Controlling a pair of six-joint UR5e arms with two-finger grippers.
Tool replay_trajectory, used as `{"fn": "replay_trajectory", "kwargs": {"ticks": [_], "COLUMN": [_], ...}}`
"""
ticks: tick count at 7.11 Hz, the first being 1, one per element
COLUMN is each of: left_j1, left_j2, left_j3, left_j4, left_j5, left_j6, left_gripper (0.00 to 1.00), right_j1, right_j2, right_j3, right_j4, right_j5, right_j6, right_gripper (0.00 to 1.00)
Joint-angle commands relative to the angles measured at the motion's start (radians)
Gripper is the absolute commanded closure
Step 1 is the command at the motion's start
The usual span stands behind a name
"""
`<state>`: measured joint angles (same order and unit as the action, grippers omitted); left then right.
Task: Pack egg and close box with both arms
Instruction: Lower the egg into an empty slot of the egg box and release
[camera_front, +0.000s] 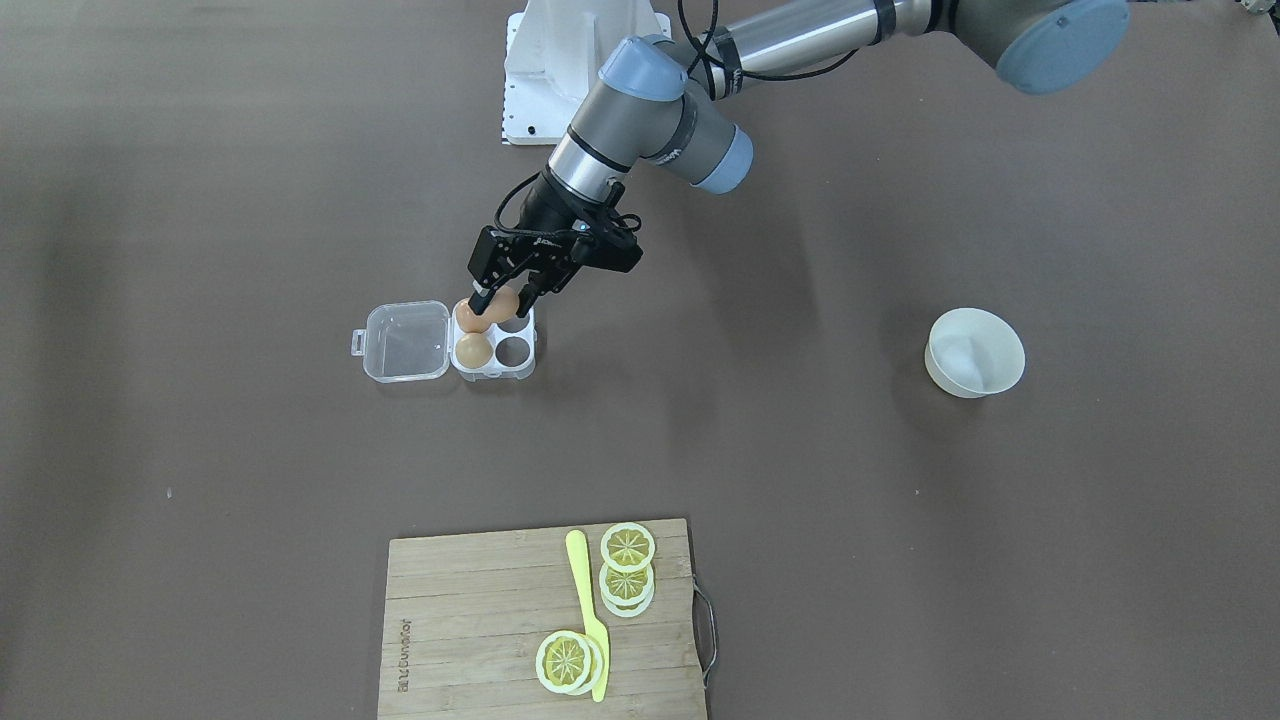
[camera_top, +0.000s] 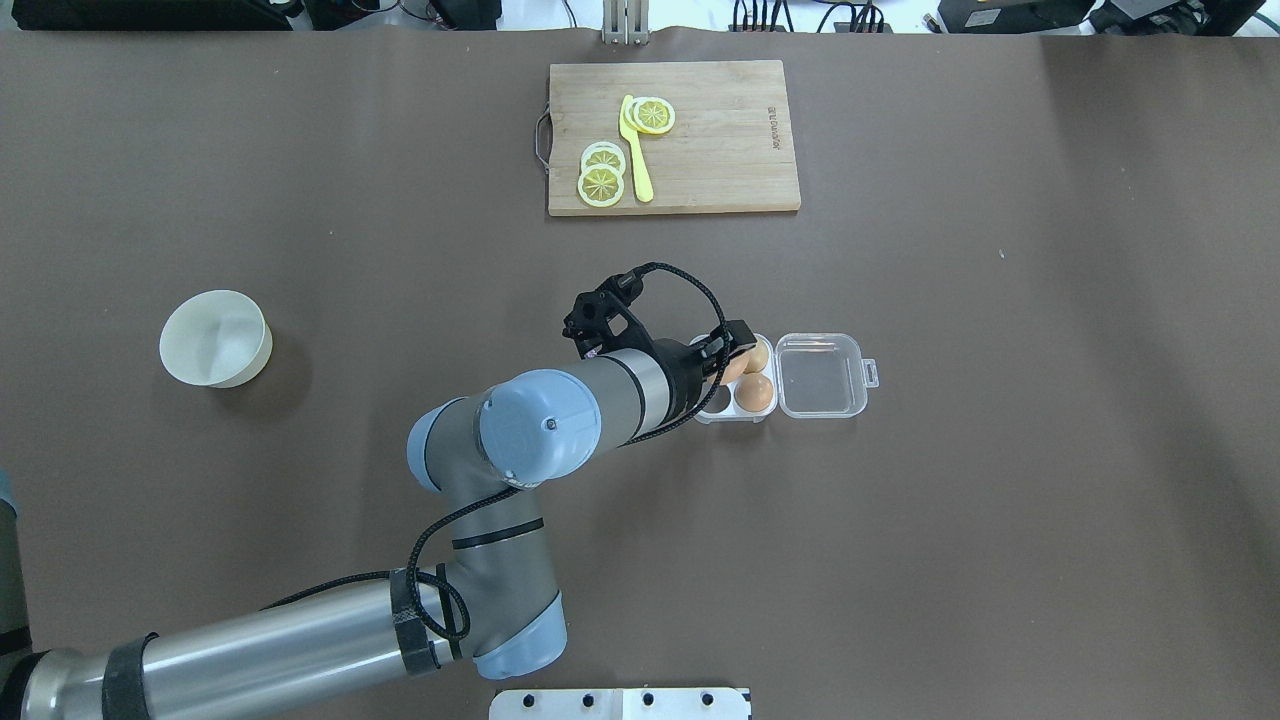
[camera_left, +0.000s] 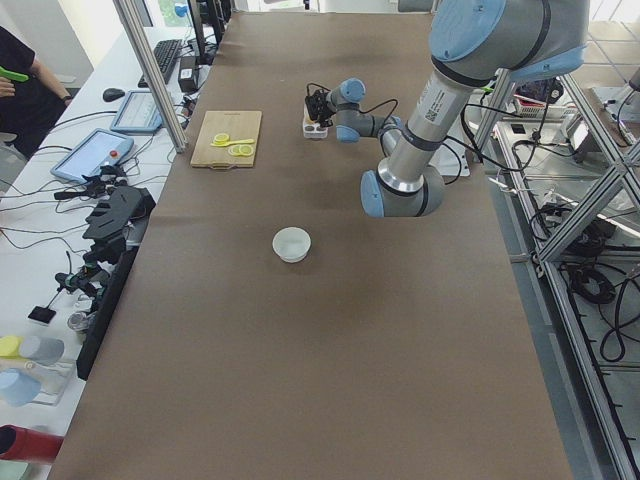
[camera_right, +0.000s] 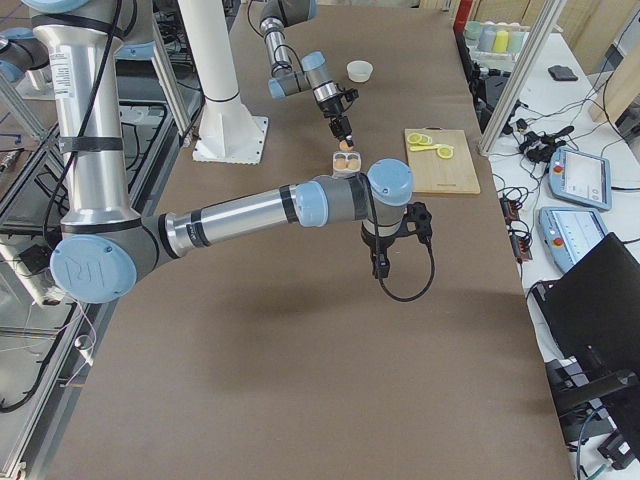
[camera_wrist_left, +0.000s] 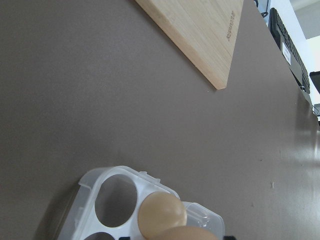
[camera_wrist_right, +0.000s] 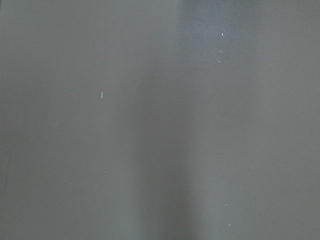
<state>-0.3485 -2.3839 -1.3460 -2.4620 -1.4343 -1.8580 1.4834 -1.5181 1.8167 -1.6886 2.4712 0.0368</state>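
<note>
Left gripper (camera_front: 506, 296) clasping egg (camera_front: 503, 304) between jaws, hanging above box (camera_front: 405, 342) cell at 12 o'clock of empty cell; right gripper (camera_right: 379, 268) jaws: cannot tell.

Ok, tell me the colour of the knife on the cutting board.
Pale yellow; the knife shows best in the exterior front-facing view.

The orange-brown egg (camera_front: 505, 304) is hanging pinched in the left gripper (camera_front: 503, 299), seemingly just over an empty cell of the box (camera_front: 530, 347). The clear four-cell case is lying open, lid (camera_front: 405, 342) flat beside it, two other eggs (camera_front: 473, 349) sitting inside. The right gripper (camera_right: 381, 270) is hovering well apart.
</note>
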Motion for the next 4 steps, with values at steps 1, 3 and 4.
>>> {"fn": "replay_trajectory", "kwargs": {"ticks": [1,3,4], "left_j1": [-0.001,-0.001,-0.001], "left_j2": [0.003,0.005,0.005], "left_j3": [0.001,0.001,0.001], "left_j4": [0.000,0.000,0.000], "left_j5": [0.000,-0.001,0.000], "left_j6": [0.005,0.005,0.007], "left_gripper": [0.67,0.52,0.18], "right_j1": [0.000,0.000,0.000], "right_j2": [0.001,0.001,0.001], "right_j3": [0.000,0.000,0.000], "right_j4": [0.001,0.001,0.001], "right_j5": [0.000,0.000,0.000], "right_j6": [0.000,0.000,0.000], "right_gripper": [0.00,0.00,0.00]}}
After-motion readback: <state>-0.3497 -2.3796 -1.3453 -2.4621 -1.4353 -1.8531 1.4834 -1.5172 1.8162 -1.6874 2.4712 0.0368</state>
